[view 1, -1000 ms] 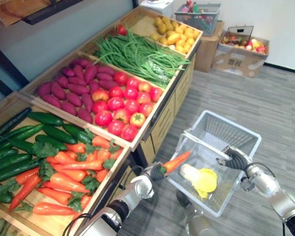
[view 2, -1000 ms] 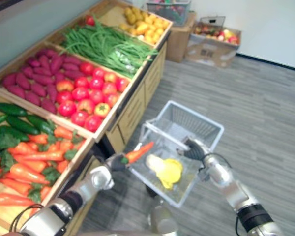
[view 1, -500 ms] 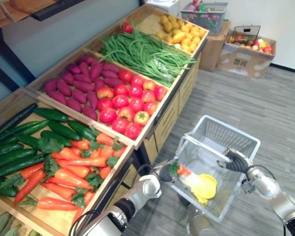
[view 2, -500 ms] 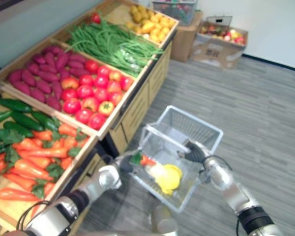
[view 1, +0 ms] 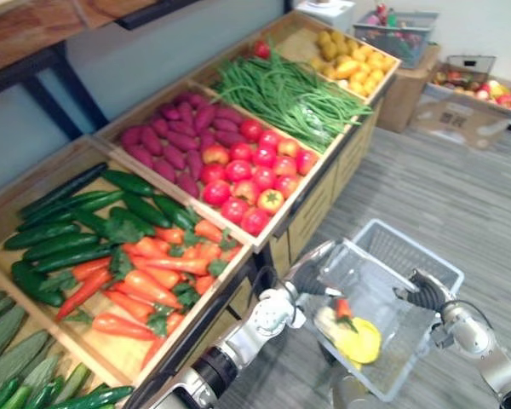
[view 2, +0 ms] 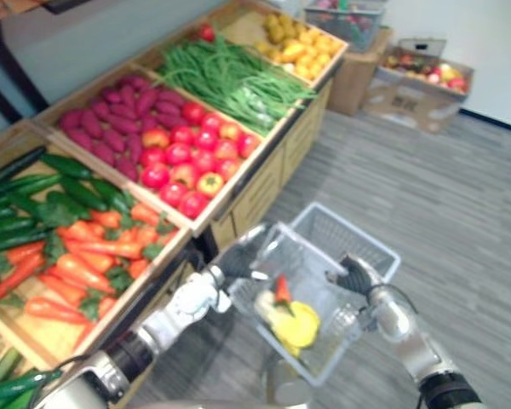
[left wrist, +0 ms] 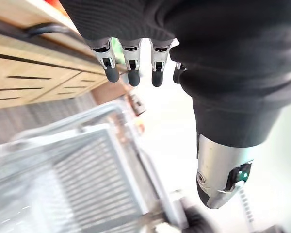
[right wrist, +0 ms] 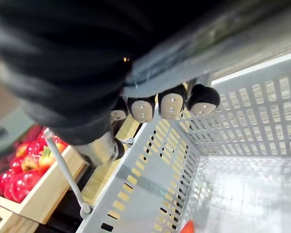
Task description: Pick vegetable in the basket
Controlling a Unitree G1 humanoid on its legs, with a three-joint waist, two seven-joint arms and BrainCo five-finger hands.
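Left eye view: the carrot [view 1: 343, 308] lies in the basket [view 1: 409, 247] on a yellow item [view 1: 359, 339], so the drop looks done. Left wrist view: the left hand [left wrist: 131, 63] is straight-fingered and empty. Right wrist view: the right hand [right wrist: 157, 106] curls round the handle [right wrist: 223, 43], carrying the basket.

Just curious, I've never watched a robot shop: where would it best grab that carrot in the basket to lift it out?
Probably the bare orange body of the carrot, reached from above through the open top of the basket. Its walls block the sides, and the carrot's leafy end seems to point down against the yellow item.
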